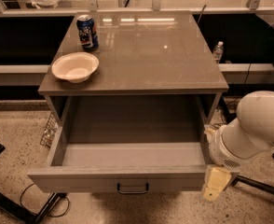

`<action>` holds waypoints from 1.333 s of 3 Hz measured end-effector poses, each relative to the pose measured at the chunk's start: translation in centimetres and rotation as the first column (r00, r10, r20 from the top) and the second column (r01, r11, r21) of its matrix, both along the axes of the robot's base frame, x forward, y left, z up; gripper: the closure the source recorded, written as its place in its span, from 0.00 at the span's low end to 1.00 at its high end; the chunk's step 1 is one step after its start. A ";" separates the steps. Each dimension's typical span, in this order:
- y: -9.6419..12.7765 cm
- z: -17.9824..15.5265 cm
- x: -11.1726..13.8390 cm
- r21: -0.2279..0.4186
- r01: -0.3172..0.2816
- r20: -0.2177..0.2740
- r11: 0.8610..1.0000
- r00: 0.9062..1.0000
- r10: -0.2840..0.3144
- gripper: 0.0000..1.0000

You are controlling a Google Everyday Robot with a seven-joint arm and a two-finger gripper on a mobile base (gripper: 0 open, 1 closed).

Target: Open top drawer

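The top drawer (pixel 127 155) of the grey cabinet stands pulled far out toward me. Its deep plain grey interior shows and holds nothing. Its front panel (pixel 81 182) carries a small dark loop handle (pixel 133 188) at the bottom middle. My gripper (pixel 215 183) sits at the drawer's right front corner, to the right of the handle and apart from it. Only a pale yellowish finger (pixel 215 185) shows below the white arm (pixel 251 129). The lower drawers are hidden under the open one.
On the cabinet top (pixel 151 55) stand a blue drink can (pixel 87 31) at the back left and a white bowl (pixel 75 66) at the front left. A water bottle (pixel 218 51) stands behind on the right. Dark stand legs (pixel 16 209) and cables lie on the speckled floor at left.
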State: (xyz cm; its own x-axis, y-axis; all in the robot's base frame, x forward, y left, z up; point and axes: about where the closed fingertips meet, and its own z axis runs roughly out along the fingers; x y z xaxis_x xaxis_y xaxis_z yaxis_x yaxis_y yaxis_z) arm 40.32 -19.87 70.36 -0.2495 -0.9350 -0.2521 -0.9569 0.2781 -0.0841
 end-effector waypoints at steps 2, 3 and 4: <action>2.4 10.6 4.5 -0.249 -0.026 0.091 0.968 0.995 0.050 0.41; 1.3 10.0 7.0 -0.266 -0.018 0.097 0.964 0.994 0.045 0.65; -1.5 6.6 8.5 -0.194 0.017 0.092 0.981 0.996 0.001 0.88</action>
